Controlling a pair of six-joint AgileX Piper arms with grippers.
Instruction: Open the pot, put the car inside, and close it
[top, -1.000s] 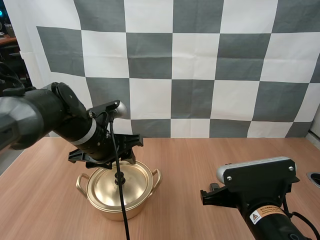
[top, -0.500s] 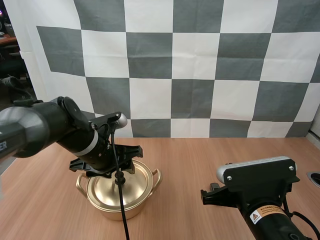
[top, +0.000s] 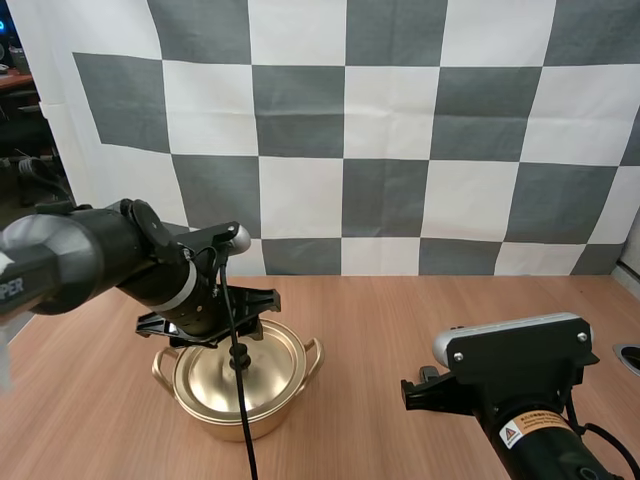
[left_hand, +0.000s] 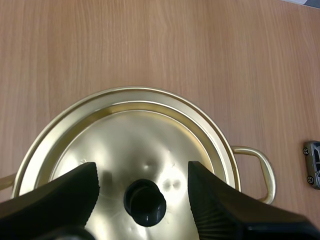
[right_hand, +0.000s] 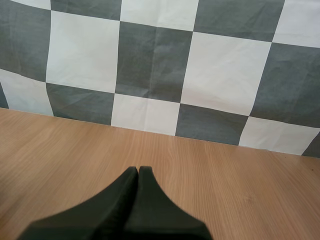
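- Between the two fingers (left_hand: 75, 192) of the left gripper (left_hand: 142, 172) stands the black knob (left_hand: 145, 201) of the lid (left_hand: 150, 140). The fingers are spread wide, ribbed inner faces turned to each other, and a gap shows on each side of the knob.
- The lid sits flat on the gold pot (left_hand: 227, 150), its edge inside the pot's rim all the way round, so the pot is closed.
- Just past the pot's side handle (left_hand: 257, 162), a small dark grey piece (left_hand: 313, 164) lies on the wood, apart from the handle and cut off by the frame edge. It has two screw-like dots and may be the car, but I cannot tell.
- In the high view the left gripper (top: 215, 320) hangs over the pot (top: 240, 425) at lower left of the frame, low above the lid (top: 265, 365). The left arm's sleeve hides the pot's far rim.
- White letters reading "PER" (top: 12, 289) show on the left arm at the left edge of the frame; the start of the word is cut off.
- The right gripper (right_hand: 138, 171) has its fingers pressed together into one dark wedge with nothing between them, over bare table (right_hand: 225, 175).
- At lower right of the high view the right arm's grey-and-black housing (top: 515, 360) stands well apart from the pot. Below it sits a white label (top: 535, 428) with a yellow warning triangle; its small print cannot be read.
- Bare wood of the table (top: 400, 320) lies between the pot and the right arm.
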